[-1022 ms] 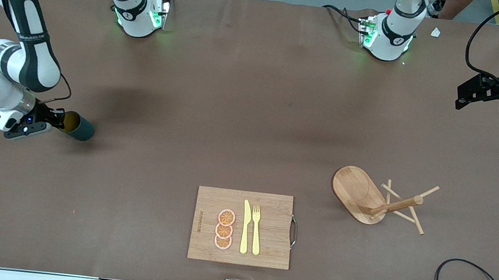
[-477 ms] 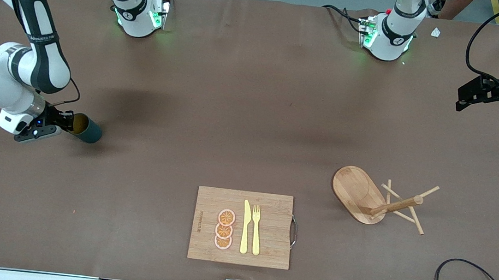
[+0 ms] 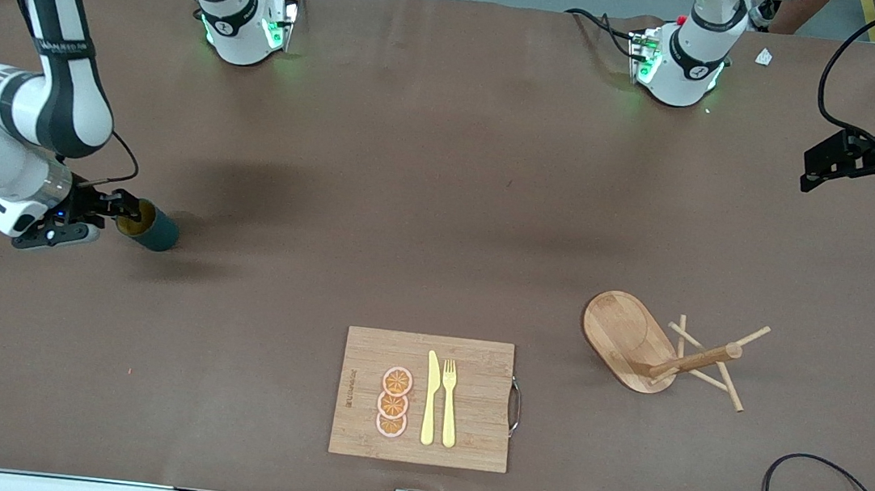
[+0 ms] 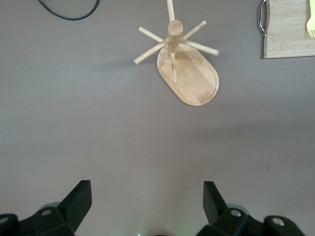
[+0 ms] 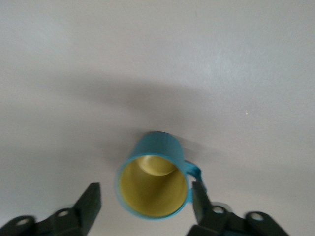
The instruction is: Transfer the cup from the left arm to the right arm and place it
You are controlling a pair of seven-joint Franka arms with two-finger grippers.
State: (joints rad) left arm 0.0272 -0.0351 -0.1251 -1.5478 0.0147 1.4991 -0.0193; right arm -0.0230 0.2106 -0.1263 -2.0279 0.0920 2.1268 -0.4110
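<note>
Placing step: right gripper (image 3: 111,213) open around the cup (image 3: 149,226) on the table; next, pull away clear. Left gripper (image 3: 824,166) open, waits

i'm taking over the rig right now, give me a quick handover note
Right gripper: open, fingers either side of the cup's rim, not clamped.
Left gripper: open, empty, waiting over the left arm's end of the table.
Cup: on the table at the right arm's end, upright or nearly so; handle by one finger.
Done: placement, by the look of it.
Left: lift the right gripper clear of the cup.
</note>
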